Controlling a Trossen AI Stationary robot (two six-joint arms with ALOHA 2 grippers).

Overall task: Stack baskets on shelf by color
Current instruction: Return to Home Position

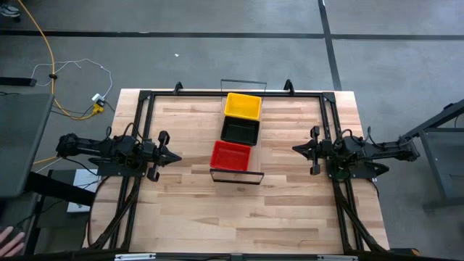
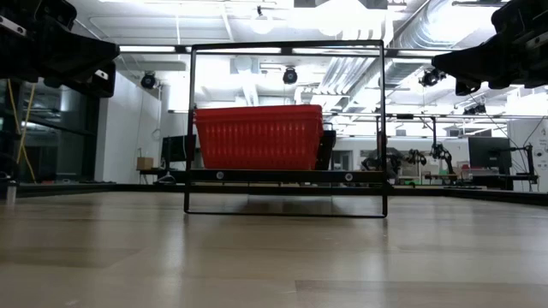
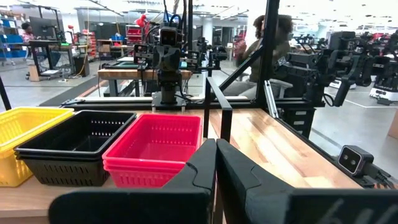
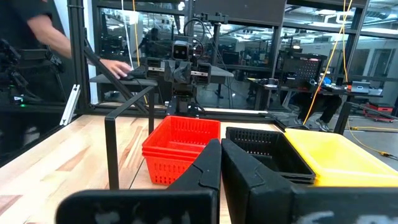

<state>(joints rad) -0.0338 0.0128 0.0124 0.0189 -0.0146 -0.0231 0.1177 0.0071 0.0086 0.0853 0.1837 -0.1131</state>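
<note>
1. Pale plank shelf [image 2: 257, 175], thin black wire end frames, lies on the striped wooden counter [image 1: 181, 210];
2. On it in a row: yellow baskets [image 1: 243, 105], black baskets [image 1: 240, 130], red baskets [image 1: 231, 154]; rectangular perforated plastic;
3. Left end effector [image 1: 176, 156] and right end effector [image 1: 296, 148] hover clenched, empty, at opposite sides.

Grey floor [image 1: 217, 61] (crossed by 2 dark lines [image 1: 181, 34]) surrounds the table [image 1: 290, 210]; ceiling lights [image 2: 342, 13] glow.
</note>
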